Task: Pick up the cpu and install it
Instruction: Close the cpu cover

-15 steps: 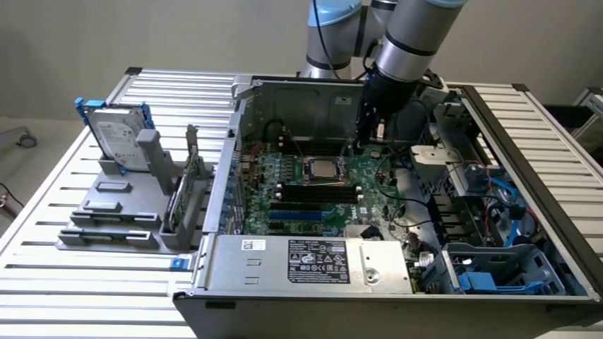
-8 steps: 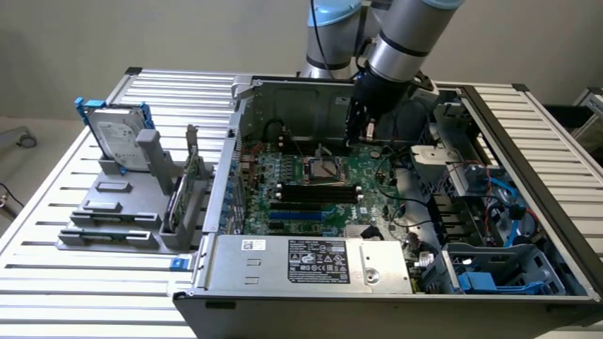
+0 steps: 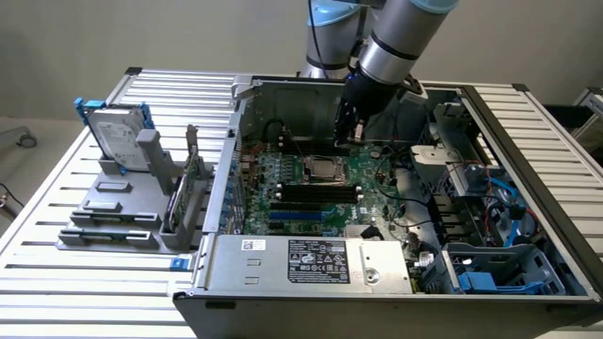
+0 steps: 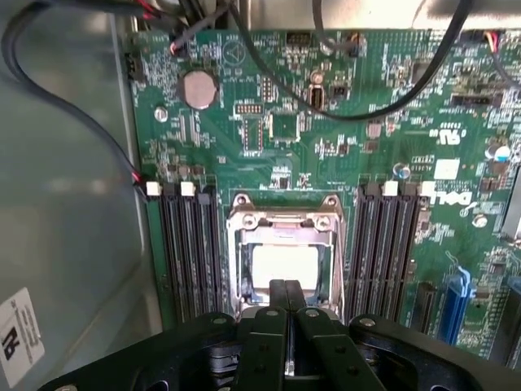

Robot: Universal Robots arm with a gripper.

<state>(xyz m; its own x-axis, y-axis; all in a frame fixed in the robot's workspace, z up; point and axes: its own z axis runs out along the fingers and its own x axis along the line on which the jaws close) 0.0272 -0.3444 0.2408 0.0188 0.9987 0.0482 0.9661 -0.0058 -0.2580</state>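
The green board (image 4: pixel 326 155) has the word DELL in white letters, upside down, a little off to one side of the claw (image 4: pixel 286 287). On the claw's other side, a white sticker (image 4: pixel 18 338) on the grey wall (image 4: pixel 73 244) has a black "RU" sign. Well apart from the claw, the black label (image 3: pixel 318 260) on the silver box (image 3: pixel 377 272) is too small to read.

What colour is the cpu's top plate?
Pale silver, almost white. The cpu shows best in the wrist view, inside the metal socket frame.
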